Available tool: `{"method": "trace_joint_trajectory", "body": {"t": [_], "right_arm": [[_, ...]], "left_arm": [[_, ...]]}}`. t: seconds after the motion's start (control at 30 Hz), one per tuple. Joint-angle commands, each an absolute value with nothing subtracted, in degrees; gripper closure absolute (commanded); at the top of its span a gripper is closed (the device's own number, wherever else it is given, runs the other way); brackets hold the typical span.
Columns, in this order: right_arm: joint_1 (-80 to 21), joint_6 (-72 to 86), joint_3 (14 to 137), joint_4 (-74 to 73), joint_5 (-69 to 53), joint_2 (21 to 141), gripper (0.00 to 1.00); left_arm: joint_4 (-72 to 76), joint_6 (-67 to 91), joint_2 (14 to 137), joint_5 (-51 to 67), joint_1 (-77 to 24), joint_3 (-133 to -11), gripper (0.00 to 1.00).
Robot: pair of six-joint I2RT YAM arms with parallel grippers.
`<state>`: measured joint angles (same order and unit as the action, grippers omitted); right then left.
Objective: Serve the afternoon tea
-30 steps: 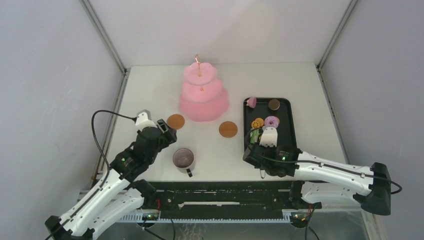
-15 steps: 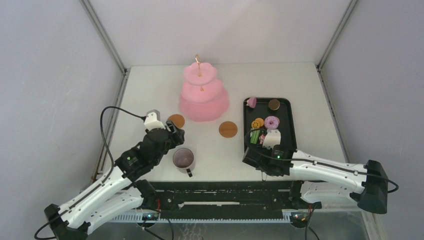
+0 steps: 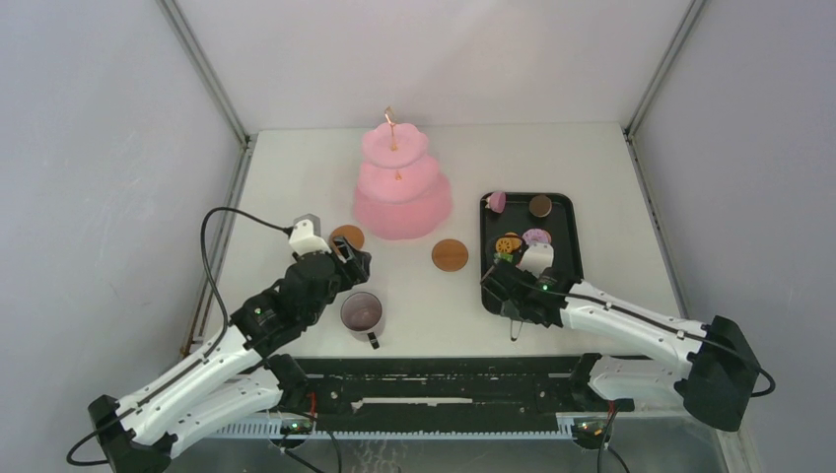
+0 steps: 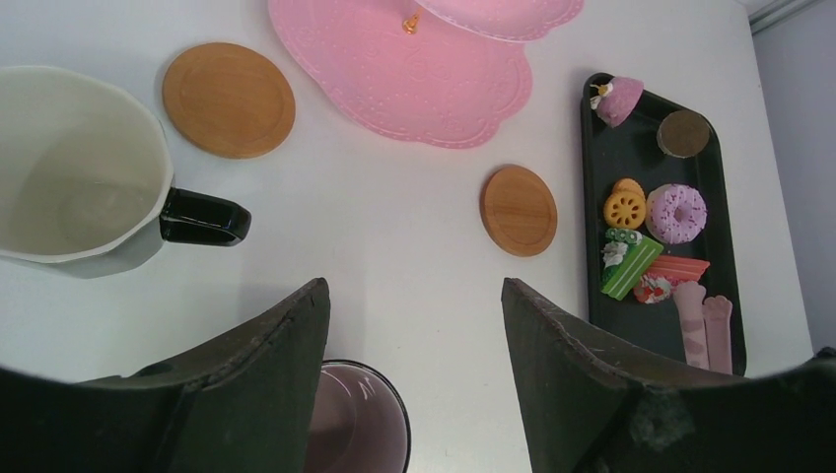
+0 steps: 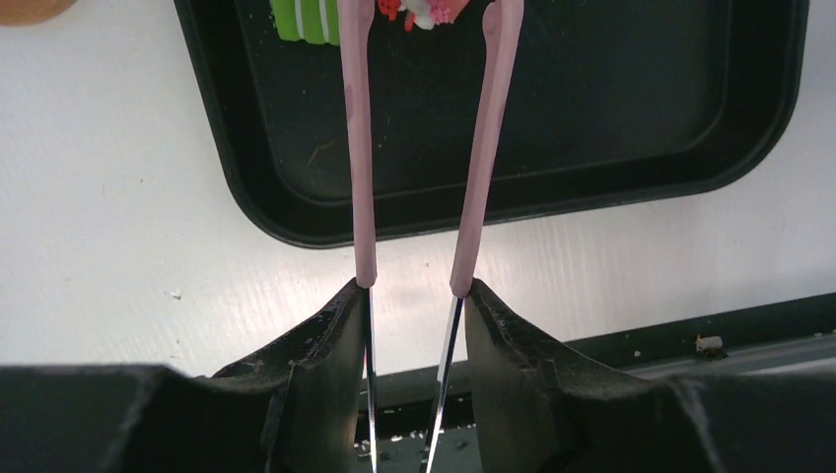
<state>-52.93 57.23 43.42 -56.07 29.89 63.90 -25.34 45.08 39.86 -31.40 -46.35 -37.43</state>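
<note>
The pink three-tier cake stand (image 3: 399, 187) stands at the back centre. Two brown coasters (image 4: 229, 99) (image 4: 519, 210) lie in front of it. My left gripper (image 4: 414, 291) hangs open above the table, just beyond a dark mug with a purple inside (image 3: 362, 313). A second mug (image 4: 79, 177), cream inside with a dark handle, sits further left. My right gripper (image 5: 412, 288) is shut on pink-tipped metal tongs (image 5: 357, 148), whose spread tips reach the green (image 5: 306, 20) and red-white (image 5: 419, 12) toy pastries on the tray.
The black tray (image 3: 567, 258) at the right holds several pastries, among them a purple donut (image 4: 675, 212), a yellow cookie (image 4: 626, 207), a pink cupcake (image 4: 619, 99) and a brown disc (image 4: 683, 133). The table's near edge and rail lie just on the near side of my right gripper.
My left arm has moved right, its gripper now between the left coaster and the purple mug. My right gripper has pushed the tongs further onto the tray toward the pastries.
</note>
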Motion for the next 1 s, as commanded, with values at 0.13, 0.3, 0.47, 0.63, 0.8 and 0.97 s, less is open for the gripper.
{"method": "trace_joint_trajectory", "body": {"t": [0.13, 0.3, 0.47, 0.63, 0.8, 0.97], "right_arm": [[-46.8, 49.2, 43.7, -48.2, 27.4, 66.1, 0.52], [-43.5, 46.4, 43.7, -46.3, 25.8, 67.4, 0.52], [-41.2, 44.8, 43.7, -44.7, 24.2, 69.6, 0.52], [-40.1, 44.1, 43.5, -43.7, 23.5, 70.3, 0.52], [-39.0, 43.4, 43.1, -42.6, 22.7, 71.0, 0.51], [-37.8, 42.7, 43.1, -42.9, 22.6, 70.8, 0.51]], "left_arm": [[-22.3, 45.7, 40.0, -33.1, -47.2, -39.8, 0.30], [-21.5, 45.6, 41.4, -33.1, -47.4, -40.4, 0.30], [-21.1, 45.4, 42.8, -33.5, -47.6, -41.1, 0.30], [-21.2, 45.5, 42.8, -33.9, -47.8, -41.3, 0.30], [-21.4, 45.2, 42.7, -34.1, -47.8, -41.4, 0.30], [-21.7, 45.3, 42.3, -34.4, -47.8, -41.3, 0.30]]}}
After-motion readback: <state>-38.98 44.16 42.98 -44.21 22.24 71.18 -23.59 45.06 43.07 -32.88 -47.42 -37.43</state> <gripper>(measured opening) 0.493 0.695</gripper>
